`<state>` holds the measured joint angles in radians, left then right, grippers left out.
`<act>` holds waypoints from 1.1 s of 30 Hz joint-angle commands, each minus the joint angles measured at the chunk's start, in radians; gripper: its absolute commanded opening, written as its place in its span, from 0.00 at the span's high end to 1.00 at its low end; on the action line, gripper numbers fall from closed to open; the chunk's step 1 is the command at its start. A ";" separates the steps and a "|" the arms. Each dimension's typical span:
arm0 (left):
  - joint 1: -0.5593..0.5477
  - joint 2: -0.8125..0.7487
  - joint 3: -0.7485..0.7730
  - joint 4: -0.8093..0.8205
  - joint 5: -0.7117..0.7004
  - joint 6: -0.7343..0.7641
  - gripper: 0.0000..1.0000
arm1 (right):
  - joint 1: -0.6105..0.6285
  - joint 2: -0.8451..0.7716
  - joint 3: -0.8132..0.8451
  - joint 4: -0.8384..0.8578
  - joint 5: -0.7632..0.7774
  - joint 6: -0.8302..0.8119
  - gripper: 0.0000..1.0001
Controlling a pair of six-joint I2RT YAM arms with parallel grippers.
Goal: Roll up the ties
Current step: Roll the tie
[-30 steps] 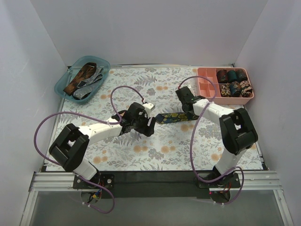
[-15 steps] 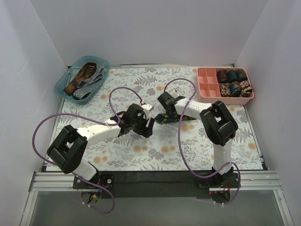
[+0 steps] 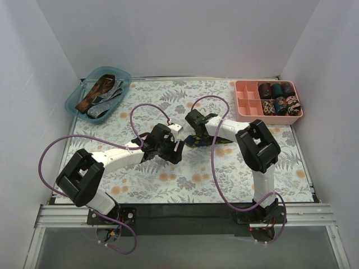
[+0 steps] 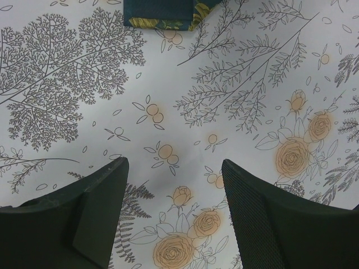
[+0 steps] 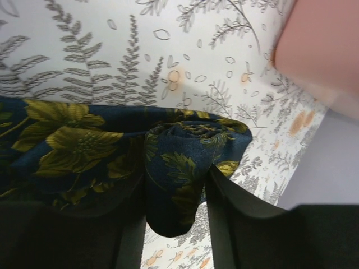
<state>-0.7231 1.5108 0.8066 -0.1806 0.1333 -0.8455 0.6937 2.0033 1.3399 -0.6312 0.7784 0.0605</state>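
Starting at your right pincer point(image 5: 171, 188): the navy tie point(image 5: 73, 140) with yellow flowers has its small rolled end point(image 5: 179, 162) sitting right between the fingers point(image 5: 252, 224). Fabric touches both. Can't tell if they are pinching it or only bracketing it, so call that unclear.

From the roll, the flat length runs off to the left in the wrist view, lying on the tablecloth point(image 3: 168, 101).

From above, the tie's long axis goes roughly left-right across the middle of the table, slightly tilted, between the two arms and partly hidden under the right one. The roll's own axis looks crosswise to that, my read only.

Your left pincer point(image 4: 174, 165) is spread wide with nothing between the fingers, only cloth. The tie's flat end point(image 4: 160, 14) lies straight ahead of it, apart and not touching.

The right arm is the nearer one, so rolling toward the left looks like its job.
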 commanded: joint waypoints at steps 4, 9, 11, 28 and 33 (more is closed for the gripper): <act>0.004 -0.037 -0.001 -0.002 -0.004 -0.003 0.37 | 0.010 0.014 0.008 0.033 -0.364 0.027 0.52; 0.004 -0.044 0.003 0.001 -0.006 0.005 0.37 | 0.010 -0.026 0.016 0.027 -0.399 0.027 0.47; 0.004 -0.046 0.008 0.001 -0.006 0.009 0.37 | 0.010 -0.058 0.021 0.022 -0.409 0.025 0.46; -0.007 0.092 0.261 0.058 0.038 0.374 0.12 | -0.169 -0.350 -0.004 0.019 -0.615 0.088 0.15; -0.036 0.227 0.385 0.104 0.135 0.549 0.03 | -0.379 -0.437 -0.114 0.074 -0.888 0.153 0.02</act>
<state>-0.7368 1.6833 1.1179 -0.1196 0.1883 -0.4561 0.4026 1.6222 1.2831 -0.5900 0.0990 0.1520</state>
